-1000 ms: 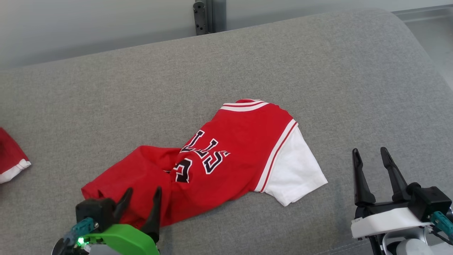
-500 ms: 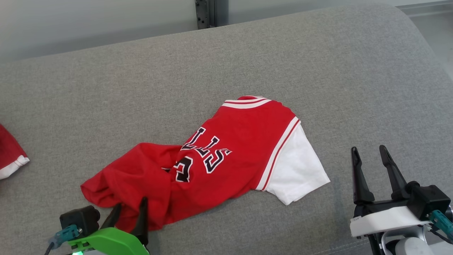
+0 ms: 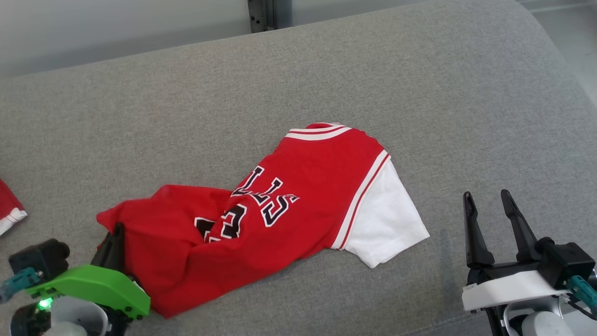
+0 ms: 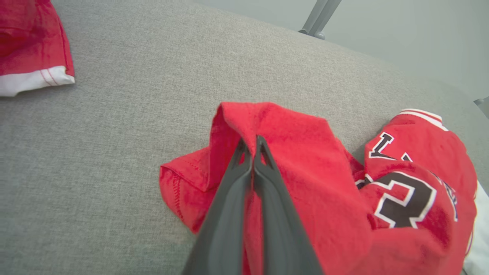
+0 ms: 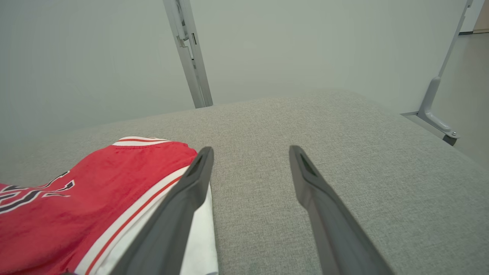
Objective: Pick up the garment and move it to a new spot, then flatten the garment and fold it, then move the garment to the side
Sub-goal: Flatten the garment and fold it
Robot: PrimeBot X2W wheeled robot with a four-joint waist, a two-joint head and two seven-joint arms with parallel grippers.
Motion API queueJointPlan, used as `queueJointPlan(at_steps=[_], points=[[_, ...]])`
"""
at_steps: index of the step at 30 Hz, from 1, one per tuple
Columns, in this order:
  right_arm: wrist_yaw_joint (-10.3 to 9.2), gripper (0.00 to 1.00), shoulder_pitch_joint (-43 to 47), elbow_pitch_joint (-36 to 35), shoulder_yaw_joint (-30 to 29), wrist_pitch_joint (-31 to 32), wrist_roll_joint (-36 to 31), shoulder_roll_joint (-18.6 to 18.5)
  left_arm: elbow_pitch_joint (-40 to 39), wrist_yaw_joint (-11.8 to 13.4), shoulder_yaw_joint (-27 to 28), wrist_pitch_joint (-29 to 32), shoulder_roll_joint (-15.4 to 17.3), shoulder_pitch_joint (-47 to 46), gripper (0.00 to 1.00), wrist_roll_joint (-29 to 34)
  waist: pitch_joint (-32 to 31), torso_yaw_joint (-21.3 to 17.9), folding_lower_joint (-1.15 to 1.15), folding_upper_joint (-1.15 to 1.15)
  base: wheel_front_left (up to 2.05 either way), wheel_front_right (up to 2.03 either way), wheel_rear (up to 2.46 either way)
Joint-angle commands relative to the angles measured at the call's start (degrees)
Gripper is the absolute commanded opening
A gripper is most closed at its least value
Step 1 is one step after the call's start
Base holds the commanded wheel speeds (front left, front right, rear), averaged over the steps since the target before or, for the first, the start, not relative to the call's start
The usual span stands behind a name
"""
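The left claw [image 4: 250,143] pinches a fold, apparently at the hem, of the red jersey [image 3: 303,186], likely limp and light, while the right claw [image 3: 485,196] gapes empty.

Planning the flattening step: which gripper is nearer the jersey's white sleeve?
Right. The right gripper hovers open beside the white sleeve; the left gripper pinches the jersey at its far end.

My left gripper [image 4: 251,145] low at my left side, wrist tilted inward, fingers pinched together on a fold of the red jersey [image 4: 313,172], my right gripper [image 3: 485,198] at my right, fingers spread wide, pointing forward, empty
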Motion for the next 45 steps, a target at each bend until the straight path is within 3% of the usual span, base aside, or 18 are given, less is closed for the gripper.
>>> queueJointPlan(at_steps=[1, 9, 10, 11, 13, 14, 16, 17, 19, 20, 22, 28, 39, 45], points=[[0.01, 1.0, -0.4, 0.0, 0.1, -0.2, 0.3, -0.1, 1.2, -0.7, 0.7, 0.4, 1.3, -1.7, 0.0, -0.2, 0.2, 0.1, 0.0, 0.0, 0.0, 0.0, 0.0], [0.01, 1.0, -1.8, 0.4, 1.0, -0.2, -0.2, -0.1, 12.6, -3.2, 0.5, 3.2, 3.3, -5.2, 0.0, 0.2, 0.6, -0.9, 0.0, 0.0, 0.0, 0.0, 0.0], [0.01, 1.0, -1.7, 0.4, 0.9, -0.2, -0.1, -0.1, 13.5, -3.6, 0.8, 2.6, 2.6, -5.4, 0.09, -0.1, 0.5, -1.0, 0.0, 0.0, 0.0, 0.0, 0.0], [0.01, 1.0, -1.4, 0.3, 0.8, -0.2, 0.0, -0.1, 14.5, -3.8, 0.8, 1.9, 2.1, -5.4, 0.35, 0.0, 0.5, -1.0, 0.0, 0.0, 0.0, 0.0, 0.0], [0.01, 1.0, -0.8, 0.4, 0.7, -0.2, -0.1, -0.1, 15.7, -5.5, 1.3, -1.0, 1.0, -6.0, 0.62, 0.9, 0.6, -0.9, 0.0, 0.0, 0.0, 0.0, 0.0], [0.01, 1.0, -0.5, 0.4, 0.6, -0.2, -0.1, -0.1, 16.4, -6.4, 2.1, -2.5, 0.0, -6.4, 0.56, 0.7, 0.6, -0.8, 0.0, 0.0, 0.0, 0.0, 0.0], [0.01, 1.0, -0.3, 0.5, 0.4, -0.2, 0.0, -0.1, 16.7, -10.6, 2.5, -4.6, -1.7, -7.1, 0.35, 1.9, 0.6, -0.4, 0.0, 0.0, 0.0, 0.0, 0.0], [0.01, 1.0, -0.1, 0.5, 0.3, -0.2, -0.1, -0.1, 17.1, -12.5, 3.5, -5.0, -3.3, -7.2, 0.33, 0.9, 0.5, -0.2, 0.0, 0.0, 0.0, 0.0, 0.0], [0.01, 1.0, -0.2, 0.6, 0.5, -0.2, -0.4, -0.1, 17.6, -16.4, 3.7, -5.6, -4.1, -8.1, 0.04, 3.3, 0.4, 0.3, 0.0, 0.0, 0.0, 0.0, 0.0], [0.01, 1.0, -0.5, 0.6, 0.5, -0.2, -0.4, -0.1, 18.3, -17.5, 4.1, -5.8, -5.2, -8.4, 0.0, 3.7, 0.3, 0.6, 0.0, 0.0, 0.0, 0.0, 0.0], [0.01, 1.0, -1.0, 0.6, 0.7, -0.2, -0.5, -0.1, 19.3, -20.1, 3.5, -5.9, -6.8, -9.5, 0.0, 5.8, 0.3, 1.1, 0.0, 0.0, 0.0, 0.0, 0.0], [0.01, 1.0, -1.5, 0.8, 1.3, -0.2, -0.7, -0.1, 24.7, -23.7, 2.1, -5.9, -10.7, -15.0, 0.0, 9.2, 0.3, 2.2, 0.0, 0.0, 0.0, 0.0, 0.0], [0.01, 1.0, -1.9, 1.0, 1.5, -0.2, -1.0, -0.1, 35.9, -23.1, 1.9, -5.5, -14.8, -26.6, 0.0, 13.8, 1.0, 0.7, 0.0, 0.0, 0.0, 0.0, 0.0], [0.01, 1.0, -2.7, 1.0, 2.0, -0.2, -0.7, -0.1, 46.1, -24.9, 1.3, -5.5, -16.1, -29.2, 0.0, 14.9, 1.9, -0.5, 0.0, 0.0, 0.0, 0.0, 0.0]])
